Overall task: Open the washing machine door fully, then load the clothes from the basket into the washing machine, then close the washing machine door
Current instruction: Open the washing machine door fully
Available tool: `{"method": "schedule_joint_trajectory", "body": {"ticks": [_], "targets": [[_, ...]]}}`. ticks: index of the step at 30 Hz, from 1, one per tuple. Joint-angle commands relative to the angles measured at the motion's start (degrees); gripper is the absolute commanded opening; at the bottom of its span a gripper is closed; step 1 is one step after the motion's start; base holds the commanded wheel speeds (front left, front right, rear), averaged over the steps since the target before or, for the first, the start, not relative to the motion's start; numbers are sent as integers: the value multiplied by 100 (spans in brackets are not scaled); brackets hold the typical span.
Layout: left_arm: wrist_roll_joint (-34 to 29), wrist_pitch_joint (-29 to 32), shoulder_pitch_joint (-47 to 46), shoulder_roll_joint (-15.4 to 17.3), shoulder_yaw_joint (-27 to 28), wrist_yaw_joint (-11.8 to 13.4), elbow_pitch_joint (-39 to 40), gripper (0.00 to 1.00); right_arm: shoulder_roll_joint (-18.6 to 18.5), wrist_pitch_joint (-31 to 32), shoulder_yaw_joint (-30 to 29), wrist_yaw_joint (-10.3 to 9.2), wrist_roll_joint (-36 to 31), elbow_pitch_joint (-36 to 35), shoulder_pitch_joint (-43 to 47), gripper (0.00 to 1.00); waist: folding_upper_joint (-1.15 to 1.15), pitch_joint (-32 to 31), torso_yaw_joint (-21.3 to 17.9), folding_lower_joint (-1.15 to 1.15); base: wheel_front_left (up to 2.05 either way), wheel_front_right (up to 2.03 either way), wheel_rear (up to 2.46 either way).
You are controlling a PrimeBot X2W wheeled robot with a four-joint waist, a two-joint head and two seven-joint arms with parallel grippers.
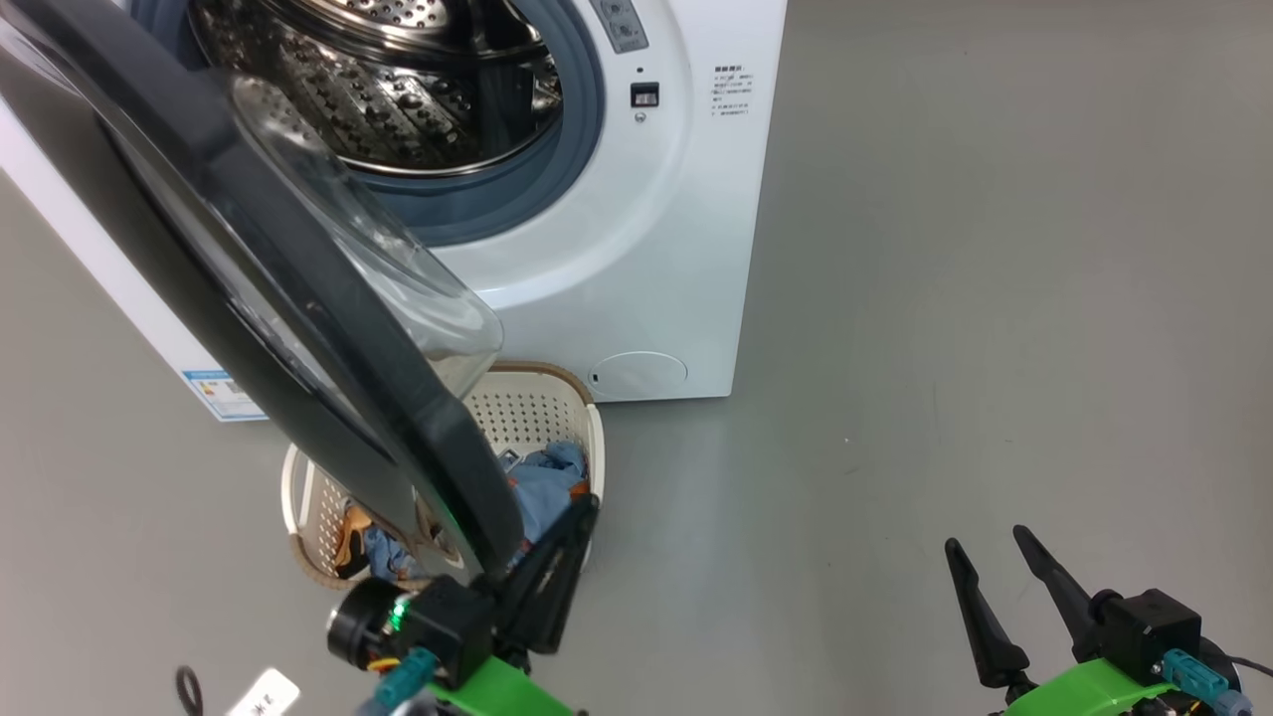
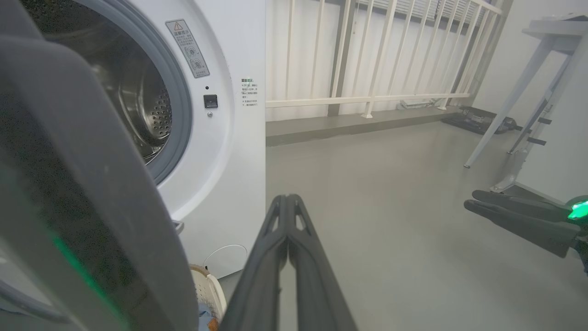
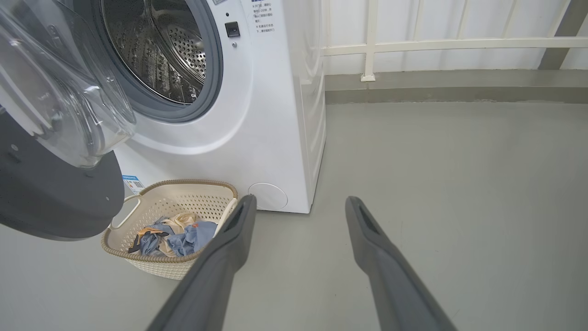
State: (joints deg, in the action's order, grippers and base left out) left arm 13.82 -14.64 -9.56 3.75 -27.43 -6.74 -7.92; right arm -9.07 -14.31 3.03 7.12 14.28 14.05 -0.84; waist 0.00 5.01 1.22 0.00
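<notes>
- Floor (image 1: 945,298): grey, smooth, with the machine and basket standing on it.
- Washing machine (image 1: 636,249): white front-loader, with its steel perforated drum (image 1: 398,89) exposed inside a grey-blue gasket.
- Washing machine door (image 1: 288,298): swung out towards the robot, black rim with a clear domed glass. In the head view its lower edge hangs over the basket and hides part of it.
- Basket (image 3: 183,204): cream and perforated with a brown rim, on the floor just in front of the machine's lower front and below the open door.
- Clothes (image 3: 183,234): light blue, cream and orange-brown pieces heaped in the basket, none in the drum.
- Left gripper (image 2: 287,198): fingers pressed together with nothing between them, close beside the door's lower rim. Whether they touch it I cannot tell.
- Right gripper (image 1: 985,537): fingers spread wide and empty, over bare floor, well apart from machine and basket.
</notes>
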Motion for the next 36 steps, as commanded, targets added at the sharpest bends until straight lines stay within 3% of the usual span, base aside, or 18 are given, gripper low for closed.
{"method": "schedule_joint_trajectory", "body": {"ticks": [1,21,36], "targets": [[-79,-36,-245,-15,227,15,90,0,-86,-69,141,36,26,-119,-167,100,0,17,-9,0,0,0,0],[10,-36,-488,-85,588,31,-114,0,-57,-69,219,36,129,-4,-276,100,0,181,-7,0,0,0,0],[192,-36,-551,-87,403,118,-69,0,-63,-69,331,36,203,83,-302,100,0,170,-52,0,0,0,0]]}}
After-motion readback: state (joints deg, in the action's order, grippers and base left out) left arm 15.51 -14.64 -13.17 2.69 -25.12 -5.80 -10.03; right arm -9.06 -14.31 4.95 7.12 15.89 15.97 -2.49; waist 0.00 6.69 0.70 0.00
